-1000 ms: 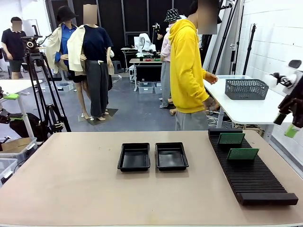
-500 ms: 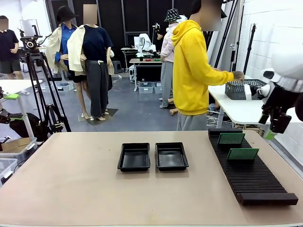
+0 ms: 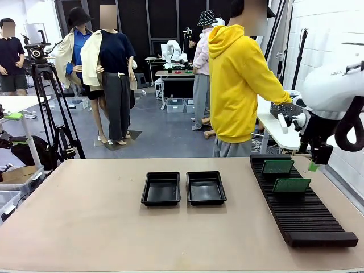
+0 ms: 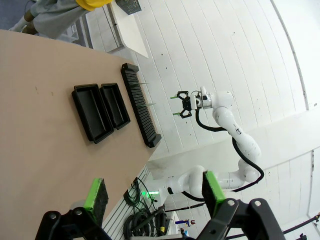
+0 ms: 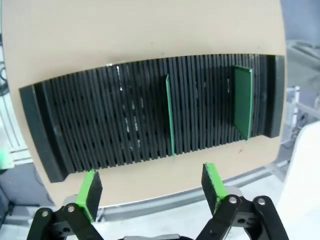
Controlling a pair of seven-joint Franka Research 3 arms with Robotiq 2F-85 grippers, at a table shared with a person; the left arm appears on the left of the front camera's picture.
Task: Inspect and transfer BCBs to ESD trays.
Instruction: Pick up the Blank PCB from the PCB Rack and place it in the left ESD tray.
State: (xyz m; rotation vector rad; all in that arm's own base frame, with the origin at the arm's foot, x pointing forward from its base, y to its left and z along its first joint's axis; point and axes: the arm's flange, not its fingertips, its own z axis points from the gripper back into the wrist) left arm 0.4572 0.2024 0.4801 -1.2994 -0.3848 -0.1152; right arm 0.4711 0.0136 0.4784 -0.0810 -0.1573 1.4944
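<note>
**Two boards in the rack, both trays bare, both grippers open**

From the front you see two black ESD trays [image 3: 161, 189] side by side mid-worktop [image 3: 85, 227], their floors bare. To their right, a long ribbed rack [image 3: 304, 213] holds two green BCBs [image 3: 277, 166] leaning in its far slots. The right gripper [image 3: 314, 164] hangs by the rack's far right edge, near the farther board. Its jaws are spread and hold nothing.

The right wrist view looks down on the boards: they stand edge-on in separate slots, well apart. The left wrist view shows the left gripper [image 4: 155, 192] high above the worktop, jaws spread and empty. Lettering on the right arm [image 3: 335, 85] seems to read "FRA"; the rest is cut off.
</note>
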